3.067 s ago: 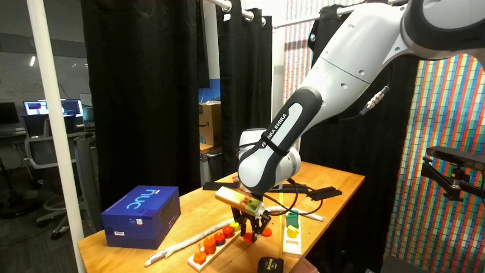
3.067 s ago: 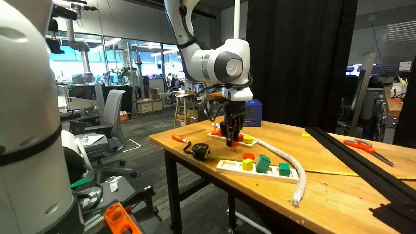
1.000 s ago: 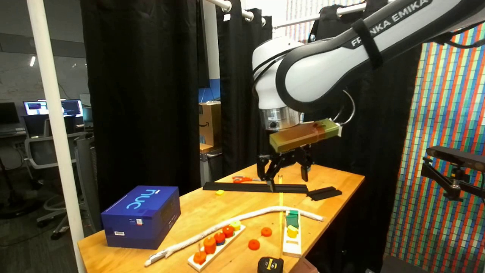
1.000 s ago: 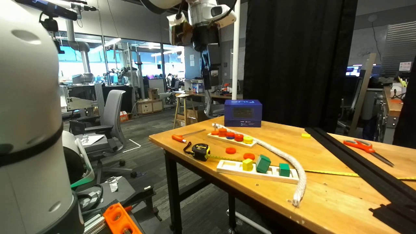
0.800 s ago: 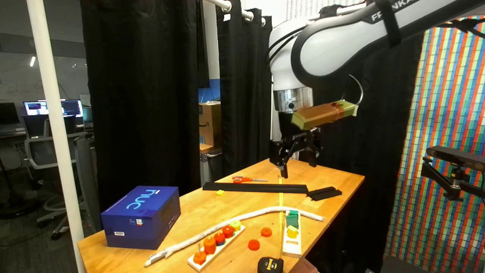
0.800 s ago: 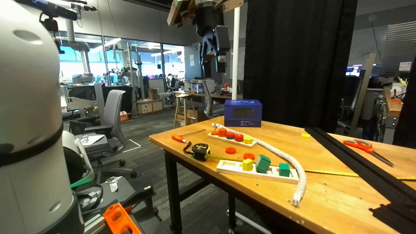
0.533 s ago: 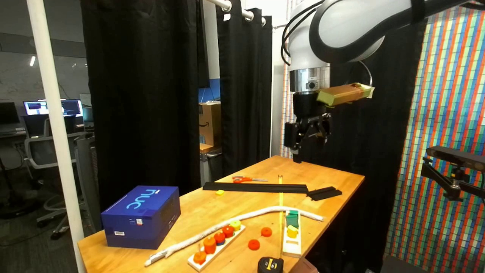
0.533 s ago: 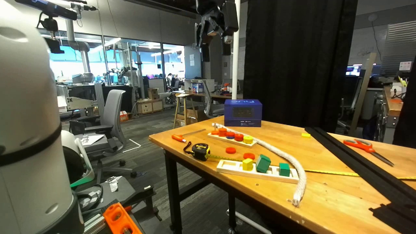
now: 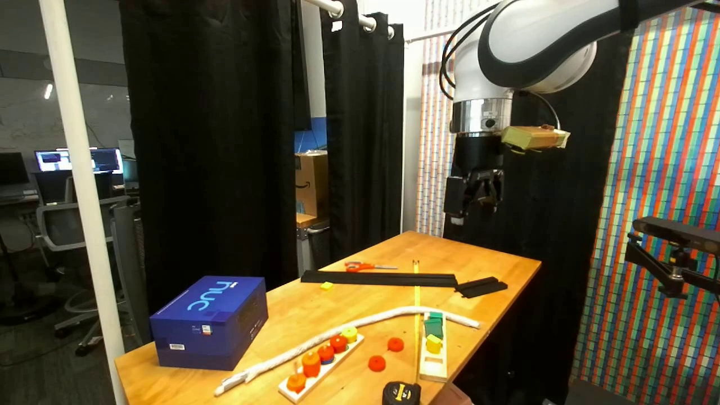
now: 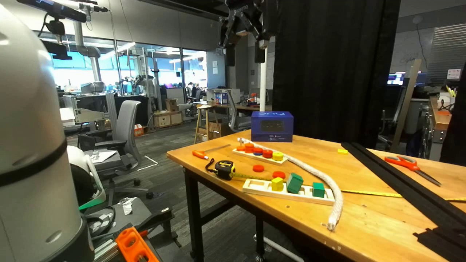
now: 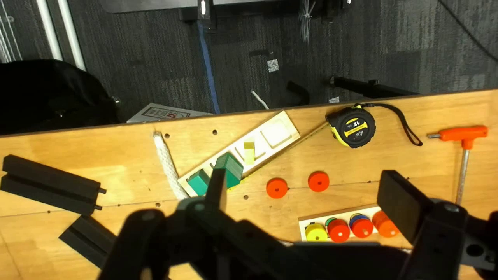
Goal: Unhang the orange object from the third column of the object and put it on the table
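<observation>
Two round orange-red discs [image 11: 318,181], dark-centred, flat on wooden table [image 11: 128,163], tool [image 10: 245,57] spread wide, holding nothing

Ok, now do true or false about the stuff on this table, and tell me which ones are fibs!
1. Two round orange-red discs lie on the brown wooden table. True.
2. The black gripper is squeezing a green block. False: it is open, holding nothing.
3. The thin yellow tape of the black-and-yellow tape measure is pulled out. True.
4. The round yellow disc sits midway along the pale wooden peg board. False: it is at one end.
5. The white braided rope is curved. True.
</observation>
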Robot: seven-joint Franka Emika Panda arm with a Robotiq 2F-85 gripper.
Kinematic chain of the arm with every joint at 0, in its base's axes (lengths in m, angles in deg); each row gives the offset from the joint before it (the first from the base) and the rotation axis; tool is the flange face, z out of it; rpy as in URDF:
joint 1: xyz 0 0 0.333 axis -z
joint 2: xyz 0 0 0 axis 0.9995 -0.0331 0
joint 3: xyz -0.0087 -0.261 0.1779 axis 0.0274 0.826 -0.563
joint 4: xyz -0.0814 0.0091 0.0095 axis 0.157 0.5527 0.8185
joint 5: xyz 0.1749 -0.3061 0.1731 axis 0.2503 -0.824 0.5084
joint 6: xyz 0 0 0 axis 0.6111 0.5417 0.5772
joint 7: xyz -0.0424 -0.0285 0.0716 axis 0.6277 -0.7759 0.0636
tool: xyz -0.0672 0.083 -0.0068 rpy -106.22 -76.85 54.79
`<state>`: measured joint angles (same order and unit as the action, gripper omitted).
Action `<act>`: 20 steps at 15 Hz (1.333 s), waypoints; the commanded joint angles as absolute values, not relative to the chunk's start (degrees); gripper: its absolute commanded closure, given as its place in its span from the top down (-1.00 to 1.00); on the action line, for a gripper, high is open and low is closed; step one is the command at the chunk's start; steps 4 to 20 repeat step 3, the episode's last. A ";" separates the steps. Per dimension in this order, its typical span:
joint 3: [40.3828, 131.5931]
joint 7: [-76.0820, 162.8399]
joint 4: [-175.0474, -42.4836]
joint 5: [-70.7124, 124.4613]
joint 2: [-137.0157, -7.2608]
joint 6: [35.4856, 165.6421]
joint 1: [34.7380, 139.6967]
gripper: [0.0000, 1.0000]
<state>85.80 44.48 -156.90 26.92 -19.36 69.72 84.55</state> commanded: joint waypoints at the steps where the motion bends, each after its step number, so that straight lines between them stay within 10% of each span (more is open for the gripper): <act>1: 84.43 45.45 -156.91 27.79 -19.45 69.62 86.29 1.00; 20: 84.44 45.51 -156.92 27.82 -19.45 69.62 86.29 1.00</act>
